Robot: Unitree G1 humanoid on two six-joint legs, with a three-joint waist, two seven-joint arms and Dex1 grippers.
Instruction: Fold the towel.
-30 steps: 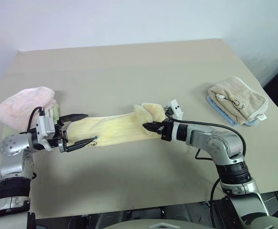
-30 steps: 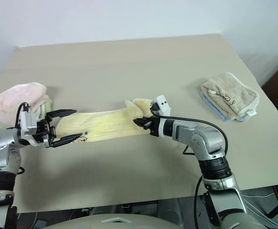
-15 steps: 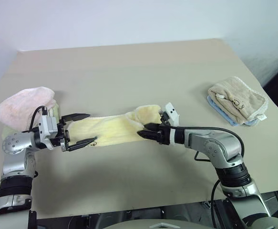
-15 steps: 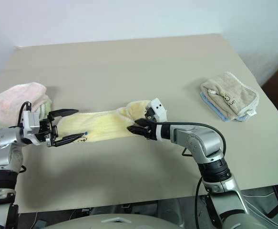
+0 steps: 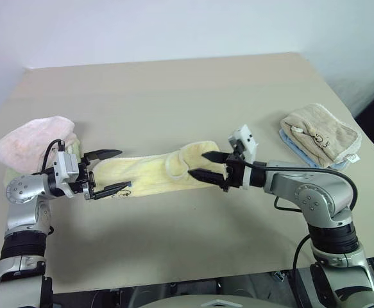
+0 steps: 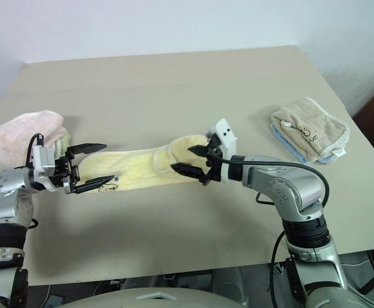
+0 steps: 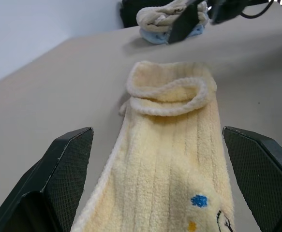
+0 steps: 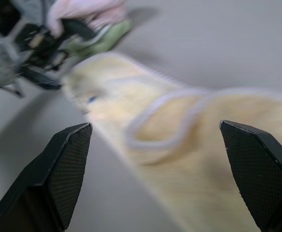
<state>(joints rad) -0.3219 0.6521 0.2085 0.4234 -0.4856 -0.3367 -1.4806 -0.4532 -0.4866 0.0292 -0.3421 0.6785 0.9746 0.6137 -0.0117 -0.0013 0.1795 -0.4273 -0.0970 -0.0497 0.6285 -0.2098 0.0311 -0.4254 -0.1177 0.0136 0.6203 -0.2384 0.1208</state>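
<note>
Towel [image 5: 154,173] on table [image 5: 174,96], between tools

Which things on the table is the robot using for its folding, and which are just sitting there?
For the job:
- yellow towel, lying in a long strip, right end flopped over
- left gripper, open at its left end
- right gripper, open at its right end

Just sitting there:
- pink towel on a green one, far left
- beige towel on a blue one, far right

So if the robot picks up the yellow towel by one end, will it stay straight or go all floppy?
Probably floppy: the towel is soft terry, and its far end already lies curled over itself. It looks light, so it would likely drape and drag on the table instead of sliding stiffly.
</note>
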